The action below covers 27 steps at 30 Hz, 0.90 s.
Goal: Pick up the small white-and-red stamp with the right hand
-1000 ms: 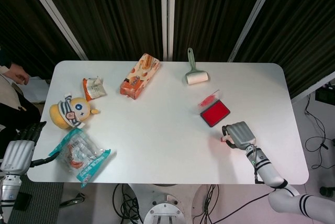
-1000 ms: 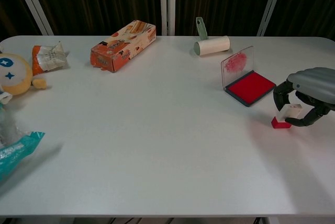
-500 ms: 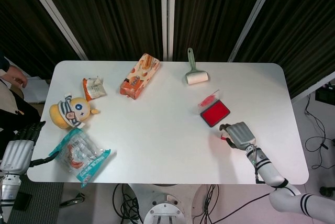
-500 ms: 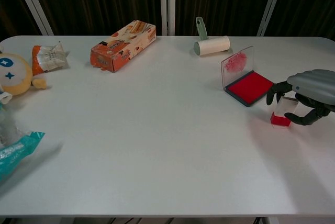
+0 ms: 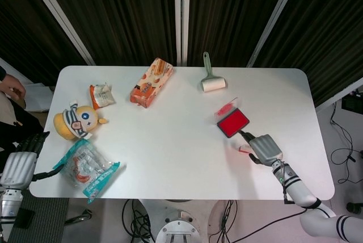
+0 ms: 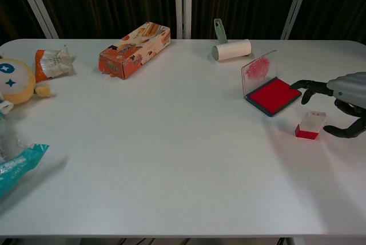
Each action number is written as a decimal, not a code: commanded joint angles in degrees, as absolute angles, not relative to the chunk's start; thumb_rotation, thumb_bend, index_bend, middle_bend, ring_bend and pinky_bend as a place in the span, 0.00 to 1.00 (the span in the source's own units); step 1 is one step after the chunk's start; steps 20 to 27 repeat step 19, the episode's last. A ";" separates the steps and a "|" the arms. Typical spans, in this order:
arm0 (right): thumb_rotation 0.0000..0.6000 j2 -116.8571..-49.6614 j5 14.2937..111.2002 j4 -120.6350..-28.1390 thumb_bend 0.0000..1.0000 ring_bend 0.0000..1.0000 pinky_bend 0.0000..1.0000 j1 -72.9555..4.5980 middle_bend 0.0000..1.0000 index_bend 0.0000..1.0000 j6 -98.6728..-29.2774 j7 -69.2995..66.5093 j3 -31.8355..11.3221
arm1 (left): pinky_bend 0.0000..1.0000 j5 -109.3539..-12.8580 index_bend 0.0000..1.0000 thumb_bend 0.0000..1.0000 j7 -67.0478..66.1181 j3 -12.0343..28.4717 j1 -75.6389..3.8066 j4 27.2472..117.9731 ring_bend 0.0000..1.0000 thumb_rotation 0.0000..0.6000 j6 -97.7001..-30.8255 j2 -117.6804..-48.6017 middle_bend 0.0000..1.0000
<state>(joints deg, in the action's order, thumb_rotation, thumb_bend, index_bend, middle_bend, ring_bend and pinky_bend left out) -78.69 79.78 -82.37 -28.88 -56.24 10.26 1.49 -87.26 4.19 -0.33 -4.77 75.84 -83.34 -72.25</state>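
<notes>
Right hand (image 6: 350, 103) drawn back from the stamp (image 6: 309, 125), fingers (image 6: 309, 87) now spread and released, chest view showing the gap, head view hiding it, stamp upright on the surface (image 6: 171, 142) just beside the fingertips.

The open ink pad (image 6: 273, 95) with its raised lid crowds the stamp (image 6: 309, 125) from the far left; bare table (image 6: 189, 159) lies near and left.

stamp (image 6: 310, 125) on table (image 6: 171, 159), just before ink pad (image 6: 273, 94), right hand (image 6: 345, 103) beside it, seemingly apart
</notes>
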 commanded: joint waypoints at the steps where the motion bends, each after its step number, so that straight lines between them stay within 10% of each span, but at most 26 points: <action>1: 1.00 -73.31 82.88 -86.84 0.27 0.83 1.00 -25.96 0.17 0.00 -61.75 9.16 2.84 | 0.19 -87.25 0.04 0.11 4.11 -0.38 -4.69 76.04 0.11 0.27 -83.39 -72.03 0.12; 7: 1.00 -65.49 85.59 -88.53 0.20 0.60 0.89 -16.34 0.14 0.00 -78.43 3.61 3.61 | 0.19 -87.44 0.04 0.11 3.68 -0.39 -4.49 77.12 0.11 0.28 -83.89 -71.34 0.12; 11: 1.00 -65.11 84.45 -84.12 0.17 0.03 0.33 -10.81 0.01 0.00 -86.09 0.70 2.89 | 0.19 -87.72 0.04 0.11 2.95 -0.35 -4.29 78.31 0.11 0.28 -84.60 -70.49 0.12; 16: 1.00 -65.55 79.90 -81.50 0.16 0.00 0.01 -8.96 0.00 0.00 -84.07 0.16 1.52 | 0.19 -88.14 0.04 0.11 2.80 -0.08 -4.08 78.59 0.11 0.27 -85.74 -70.28 0.12; 27: 1.00 -66.65 79.38 -80.24 0.16 0.00 0.00 -8.77 0.00 0.00 -83.30 -1.16 0.69 | 0.19 -88.61 0.04 0.11 2.62 0.00 -4.02 78.51 0.11 0.27 -86.42 -70.24 0.12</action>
